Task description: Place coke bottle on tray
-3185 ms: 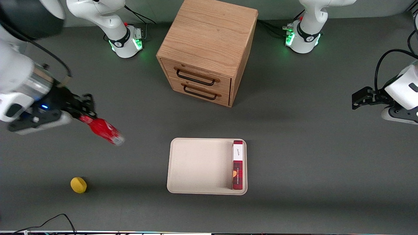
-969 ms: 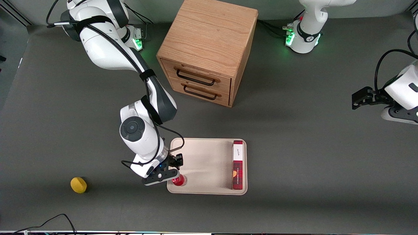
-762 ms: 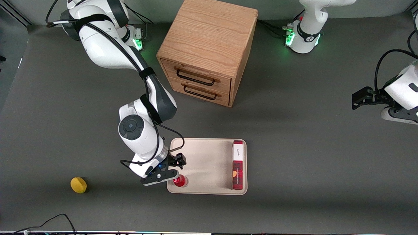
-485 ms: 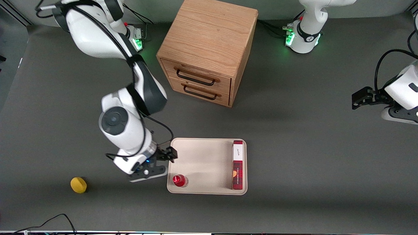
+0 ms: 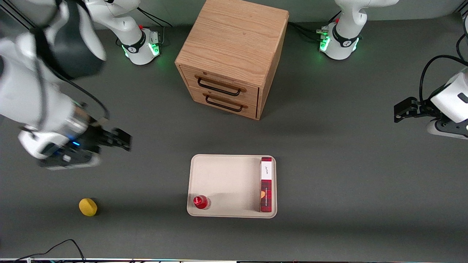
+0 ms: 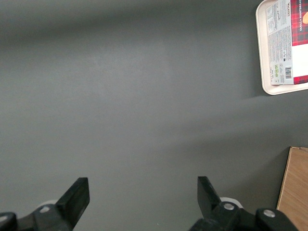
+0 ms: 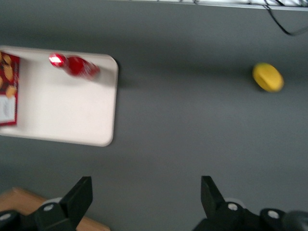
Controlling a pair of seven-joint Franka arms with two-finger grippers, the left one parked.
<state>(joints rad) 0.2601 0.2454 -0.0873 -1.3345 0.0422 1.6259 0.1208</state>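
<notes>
On the grey table, the coke bottle is seen upright in the tray at its near corner toward the working arm, while the gripper, spread and empty, hangs well apart, so placement is judged done and only parking remains.

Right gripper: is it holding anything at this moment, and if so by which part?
Nothing is held. The gripper is open and empty above bare table toward the working arm's end. The coke bottle stands upright on the tray, apart from it.

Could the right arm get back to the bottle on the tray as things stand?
Probably yes. The bottle stands upright in the tray corner, apart from the box; the open tool hangs above bare table.
</notes>
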